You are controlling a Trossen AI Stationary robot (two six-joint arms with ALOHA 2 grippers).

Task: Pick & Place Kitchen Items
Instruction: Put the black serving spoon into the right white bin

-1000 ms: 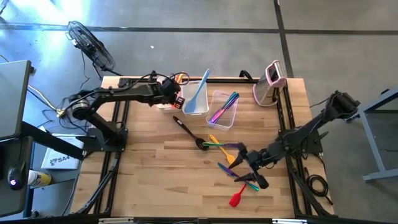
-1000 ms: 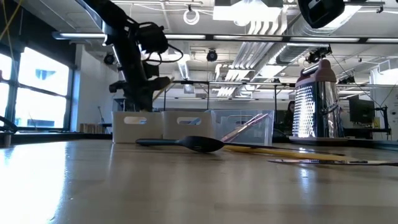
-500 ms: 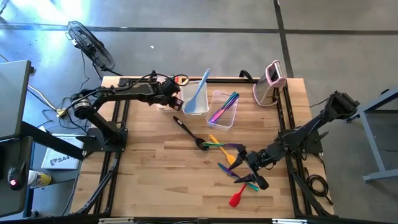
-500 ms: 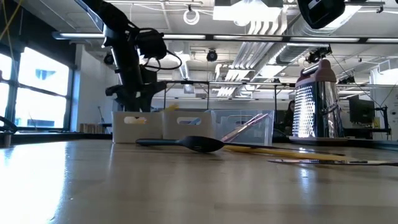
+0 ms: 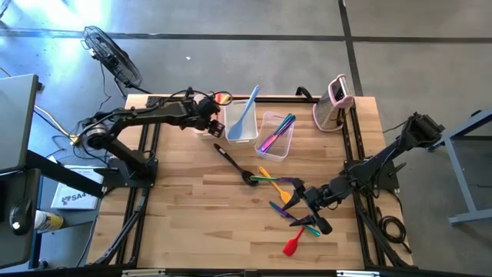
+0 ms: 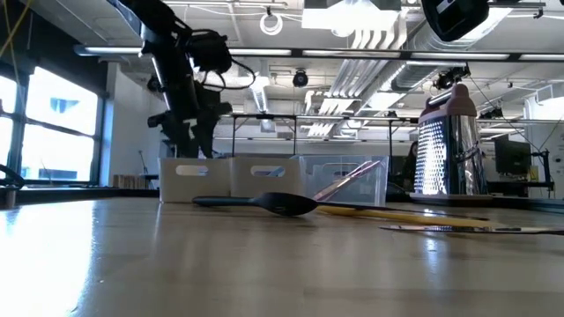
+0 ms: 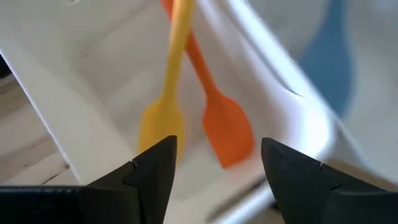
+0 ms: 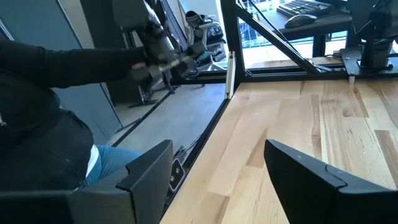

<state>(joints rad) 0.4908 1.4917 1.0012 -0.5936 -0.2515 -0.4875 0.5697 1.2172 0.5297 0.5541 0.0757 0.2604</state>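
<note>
Three tubs, one grater and a spread of utensils on the bench.
The left tub (image 7: 74,93) holds two spatulas, one yellow spatula (image 7: 163,112) and one orange spatula (image 7: 225,127). The middle tub (image 5: 247,138) holds one light blue spatula (image 5: 244,117). The right tub (image 5: 281,151) holds a few slim utensils (image 5: 277,132), too bunched to count. One black spoon lies loose, with roughly four coloured utensils (image 5: 292,201) to its right. One pink-and-white grater (image 5: 336,98) stands far right.

My two arms are dark, nearly black, built of slim tubular links with chunky joint housings and thin black cables looping along them. Each pincer, left pincer (image 7: 214,171) and right pincer (image 8: 217,171), ends in two broad, angular matte-black fingers.
</note>
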